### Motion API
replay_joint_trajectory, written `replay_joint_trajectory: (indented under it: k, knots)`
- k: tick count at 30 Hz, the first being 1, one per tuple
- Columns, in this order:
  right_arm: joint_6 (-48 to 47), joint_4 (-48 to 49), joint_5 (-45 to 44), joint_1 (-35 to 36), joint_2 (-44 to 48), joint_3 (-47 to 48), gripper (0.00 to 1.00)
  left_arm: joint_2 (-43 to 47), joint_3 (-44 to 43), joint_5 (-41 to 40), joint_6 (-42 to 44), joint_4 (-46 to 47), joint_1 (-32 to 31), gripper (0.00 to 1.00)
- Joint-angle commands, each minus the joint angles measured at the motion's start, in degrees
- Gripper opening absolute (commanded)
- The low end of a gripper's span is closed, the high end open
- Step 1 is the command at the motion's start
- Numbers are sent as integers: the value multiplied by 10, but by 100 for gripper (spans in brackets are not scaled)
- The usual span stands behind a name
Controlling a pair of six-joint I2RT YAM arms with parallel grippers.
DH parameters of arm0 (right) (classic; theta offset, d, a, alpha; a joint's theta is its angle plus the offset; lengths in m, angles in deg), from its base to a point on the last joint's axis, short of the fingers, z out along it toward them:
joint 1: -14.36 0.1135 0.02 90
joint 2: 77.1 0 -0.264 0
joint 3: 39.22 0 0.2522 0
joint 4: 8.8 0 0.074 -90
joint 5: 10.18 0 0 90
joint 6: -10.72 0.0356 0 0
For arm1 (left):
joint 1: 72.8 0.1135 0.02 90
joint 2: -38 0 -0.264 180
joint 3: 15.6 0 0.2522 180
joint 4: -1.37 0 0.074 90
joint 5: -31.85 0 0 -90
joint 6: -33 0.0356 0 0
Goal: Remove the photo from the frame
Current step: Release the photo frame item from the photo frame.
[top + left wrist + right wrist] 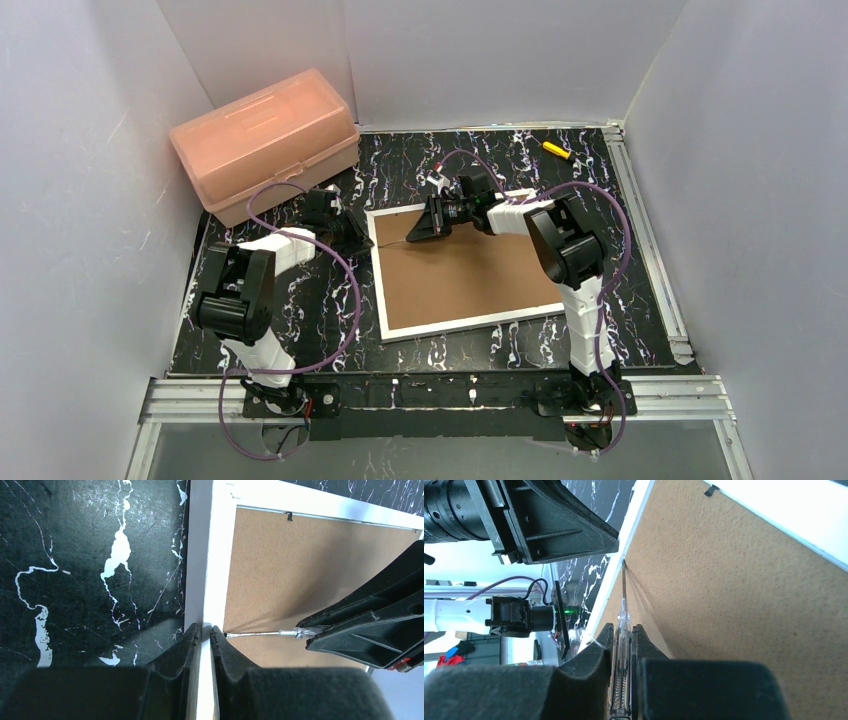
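Brown fibreboard back covers the frame; I see my left gripper pinching its white edge, my right gripper clamping a screwdriver against it.

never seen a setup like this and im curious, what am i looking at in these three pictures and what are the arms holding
These are two robot arms bolted to the near edge of a black marbled table. The wide picture comes from a fixed camera above and behind them; the other two come from small cameras on each wrist, looking along the fingers.

On the table lies a picture frame, face down, so you see its brown backing board and white border. A pink plastic box sits at the far left, and a small yellow item at the far edge.

The left gripper is pinched on the frame's white border. The right gripper holds a thin clear-handled screwdriver, its tip where the board meets the border. The photo itself is not visible.
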Motion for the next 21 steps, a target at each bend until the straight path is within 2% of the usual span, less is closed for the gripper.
replay_joint_trajectory:
  k: [1,6,12,21]
  knots:
    - [-11,-14,-46,49,31,29,1,-19,16,23,-4,-7,-13,9]
    - [-52,-105,-84,63,66,71,1,-15,18,26,-8,-6,-13,9]
    - [-75,-168,-122,85,88,114,1,-8,21,29,-13,-4,-15,9]
    - [-73,-188,-170,120,100,152,1,-7,33,36,-20,3,-19,8]
